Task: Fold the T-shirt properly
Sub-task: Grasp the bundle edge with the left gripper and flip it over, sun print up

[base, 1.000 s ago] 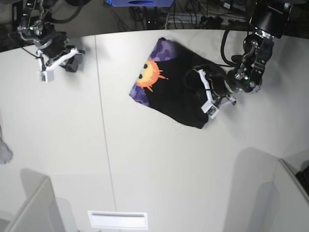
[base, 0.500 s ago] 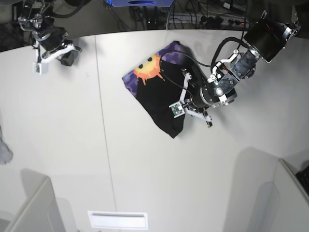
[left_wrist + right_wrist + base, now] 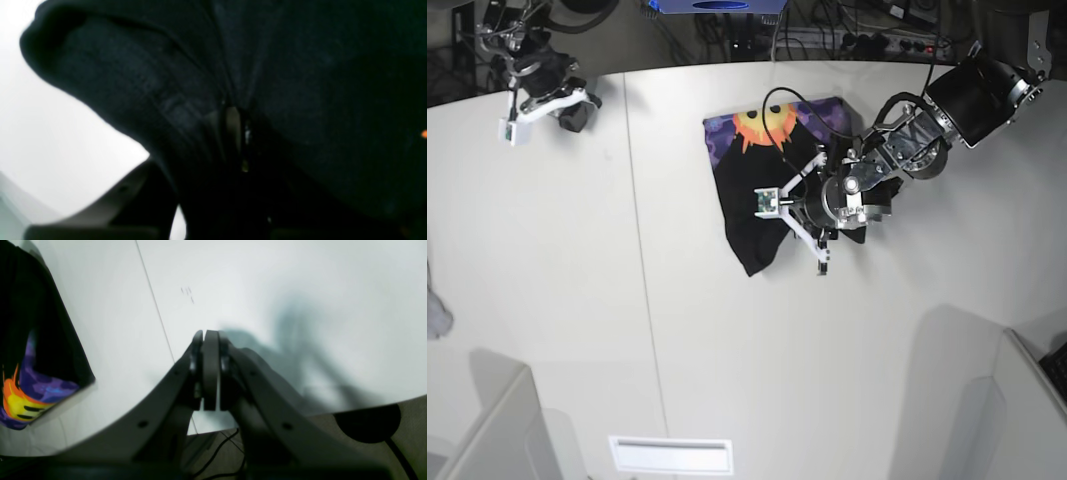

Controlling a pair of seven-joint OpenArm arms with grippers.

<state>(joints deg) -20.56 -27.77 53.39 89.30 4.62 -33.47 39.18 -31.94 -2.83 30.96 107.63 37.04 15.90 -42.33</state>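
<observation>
Your left gripper (image 3: 799, 212) sits low over the T-shirt (image 3: 767, 180) at the middle of the white table (image 3: 627, 330), seen from the base camera, with the arm reaching in from the far right corner. The shirt lies bunched, its orange-yellow sun print (image 3: 764, 127) on purple patches turned up at the far edge and a black tail of cloth trailing toward the near side. From your left wrist camera, dark fabric (image 3: 267, 100) fills almost the whole frame and gathers into a pinch at the centre; the fingers appear clamped on the cloth there, though the view is too dark and blurred to be sure of the grip itself. Your right gripper (image 3: 210, 370) hangs well apart from the shirt over the table's far left corner, its fingers pressed together on nothing. In the right wrist view the shirt's edge (image 3: 36, 350) shows at the left, sun print facing up.
</observation>
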